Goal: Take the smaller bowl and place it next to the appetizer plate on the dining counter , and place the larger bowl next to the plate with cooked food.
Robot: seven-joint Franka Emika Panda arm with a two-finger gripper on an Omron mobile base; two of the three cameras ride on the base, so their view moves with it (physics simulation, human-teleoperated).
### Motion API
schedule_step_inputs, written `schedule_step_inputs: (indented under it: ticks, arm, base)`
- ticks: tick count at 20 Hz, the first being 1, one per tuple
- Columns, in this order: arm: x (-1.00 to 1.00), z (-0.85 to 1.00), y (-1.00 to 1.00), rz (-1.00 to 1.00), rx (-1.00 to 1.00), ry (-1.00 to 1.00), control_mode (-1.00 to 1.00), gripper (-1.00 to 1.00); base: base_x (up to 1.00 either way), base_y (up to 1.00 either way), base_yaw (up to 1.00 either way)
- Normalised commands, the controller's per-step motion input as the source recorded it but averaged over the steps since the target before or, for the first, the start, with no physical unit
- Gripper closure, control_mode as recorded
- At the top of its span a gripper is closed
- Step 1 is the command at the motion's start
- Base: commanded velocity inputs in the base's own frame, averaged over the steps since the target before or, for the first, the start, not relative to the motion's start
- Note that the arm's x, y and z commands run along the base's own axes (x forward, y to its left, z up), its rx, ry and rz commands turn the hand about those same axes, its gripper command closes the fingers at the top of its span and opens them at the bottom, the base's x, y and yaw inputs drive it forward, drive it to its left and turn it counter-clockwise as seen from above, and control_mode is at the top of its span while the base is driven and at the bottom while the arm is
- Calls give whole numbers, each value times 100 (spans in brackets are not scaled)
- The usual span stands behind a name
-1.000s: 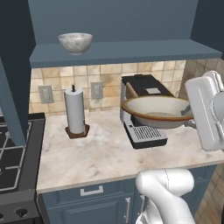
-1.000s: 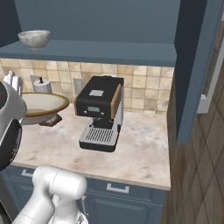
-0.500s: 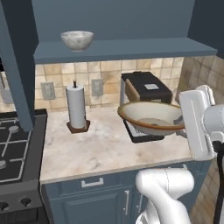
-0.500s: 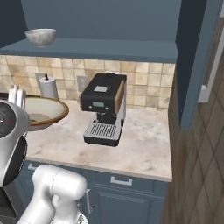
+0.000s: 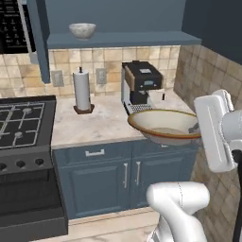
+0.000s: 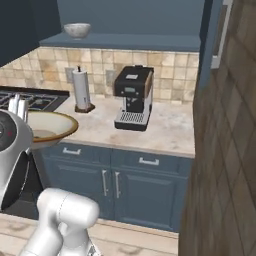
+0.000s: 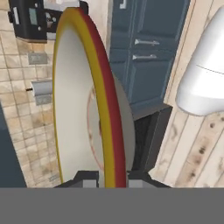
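Note:
My gripper (image 5: 196, 128) is shut on the right rim of the larger bowl (image 5: 163, 125), a wide shallow cream bowl with a brown-orange rim. I hold it level in the air, in front of the kitchen counter's edge. In the hand view the larger bowl (image 7: 74, 100) stands edge-on between my gripper's (image 7: 111, 177) finger tips. From the right base view the larger bowl (image 6: 47, 125) hangs at the left with my gripper (image 6: 19, 109) at its near rim. The smaller bowl (image 5: 82, 30), grey-white and marbled, rests on the high blue shelf (image 6: 77, 30). The dining counter and both plates are out of view.
A black coffee machine (image 5: 141, 85) and a paper towel roll (image 5: 82, 90) stand on the beige kitchen counter (image 5: 99, 123). A gas stove (image 5: 23, 118) lies to the left. Blue cabinets (image 5: 118, 175) are below. A tiled wall (image 6: 225, 150) closes the right side.
The whole picture has shifted: the base has backed away from the kitchen counter, which now looks farther off. The larger bowl stays gripped and has come off the counter with me.

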Motion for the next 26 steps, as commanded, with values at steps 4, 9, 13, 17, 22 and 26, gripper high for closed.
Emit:
schedule_step_inputs:
  ticks: [4,9,13,17,22,26]
  arm:
    - [0,0,0,0,0,0,100,100]
    - [0,0,0,0,0,0,100,100]
    - [0,0,0,0,0,0,100,100]
    - [0,0,0,0,0,0,100,100]
    - [0,0,0,0,0,0,100,100]
    - [0,0,0,0,0,0,100,100]
  base:
    - [-100,2,7]
    - [-87,47,46]
    - [0,9,100]
    - [0,0,100]
    - [0,0,100]
    - [0,0,100]
